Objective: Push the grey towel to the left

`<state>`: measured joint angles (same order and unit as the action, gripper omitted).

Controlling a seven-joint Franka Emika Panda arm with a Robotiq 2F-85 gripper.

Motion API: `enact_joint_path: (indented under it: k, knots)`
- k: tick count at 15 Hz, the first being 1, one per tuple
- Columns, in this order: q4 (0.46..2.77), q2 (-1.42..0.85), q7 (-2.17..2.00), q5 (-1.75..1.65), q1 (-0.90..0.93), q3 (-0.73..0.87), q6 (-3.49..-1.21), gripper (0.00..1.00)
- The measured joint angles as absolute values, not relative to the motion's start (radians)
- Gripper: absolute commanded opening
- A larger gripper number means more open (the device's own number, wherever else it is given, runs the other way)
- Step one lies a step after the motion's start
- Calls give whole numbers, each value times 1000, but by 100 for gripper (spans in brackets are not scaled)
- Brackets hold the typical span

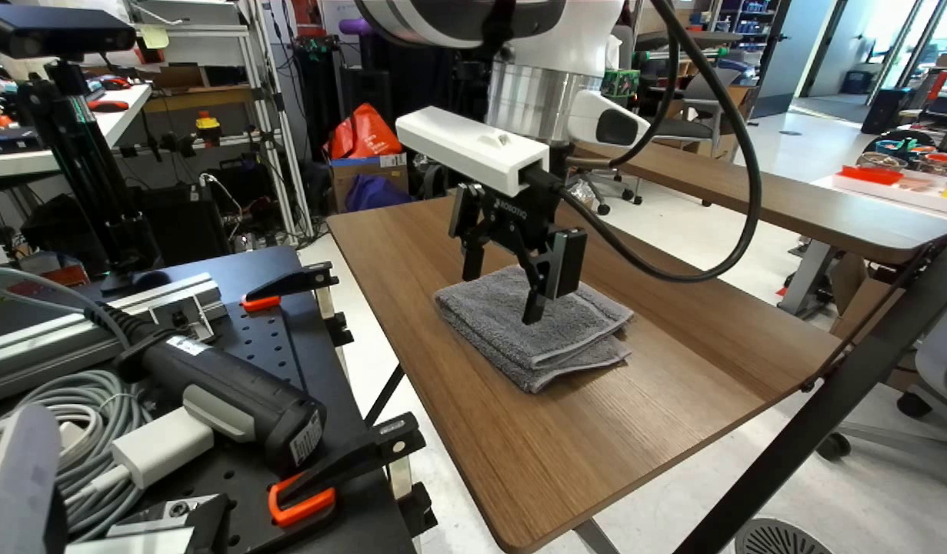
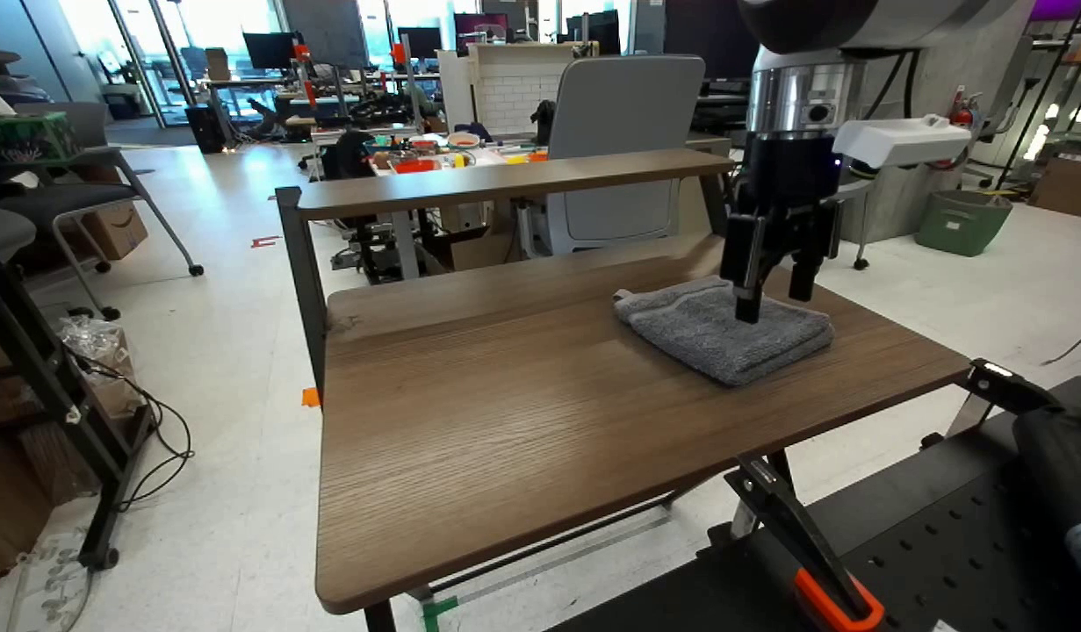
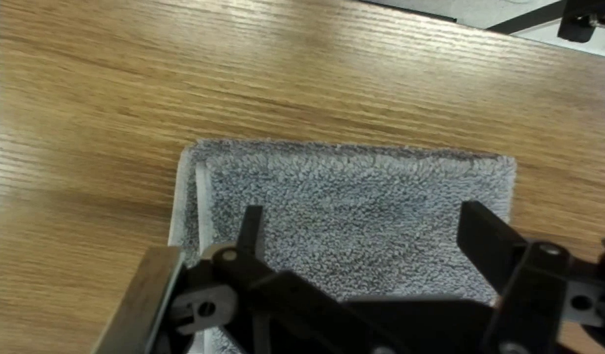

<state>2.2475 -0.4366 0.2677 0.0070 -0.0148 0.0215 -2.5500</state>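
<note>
The grey towel lies folded and flat in stacked layers on the wooden table, and it shows in both exterior views [image 1: 485, 319] [image 2: 694, 338]. It also fills the lower middle of the wrist view [image 3: 351, 187]. My gripper points down over the towel in both exterior views [image 1: 502, 297] [image 2: 774, 305]. In the wrist view the two fingers of the gripper [image 3: 362, 208] stand wide apart with only towel surface seen below and between them. The gripper is open and empty. I cannot tell whether the fingertips touch the cloth. The gripper body hides the towel's near part in the wrist view.
The wooden table [image 1: 596, 438] has bare surface around the towel, with a long stretch in an exterior view [image 2: 487, 421]. A raised wooden shelf [image 2: 522, 183] runs along one table side. A black bench [image 1: 250, 338] with orange-tipped clamps [image 1: 304, 504] and cables stands beside the table.
</note>
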Motion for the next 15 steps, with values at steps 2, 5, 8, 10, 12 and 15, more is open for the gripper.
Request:
enact_joint_path:
  k: [2, 5, 8, 10, 12, 15]
  knots:
    - [2233, -448, 240, -12, -15, 29, -2550, 100]
    - [2207, -474, 220, -26, -15, 33, -2550, 100]
    - [2174, -509, 196, -47, -14, 34, -2551, 100]
    - [2150, -538, 185, -57, -12, 33, -2551, 100]
    - [2123, -569, 185, -58, -10, 32, -2551, 100]
    - [2083, -615, 182, -73, 2, 31, -2551, 100]
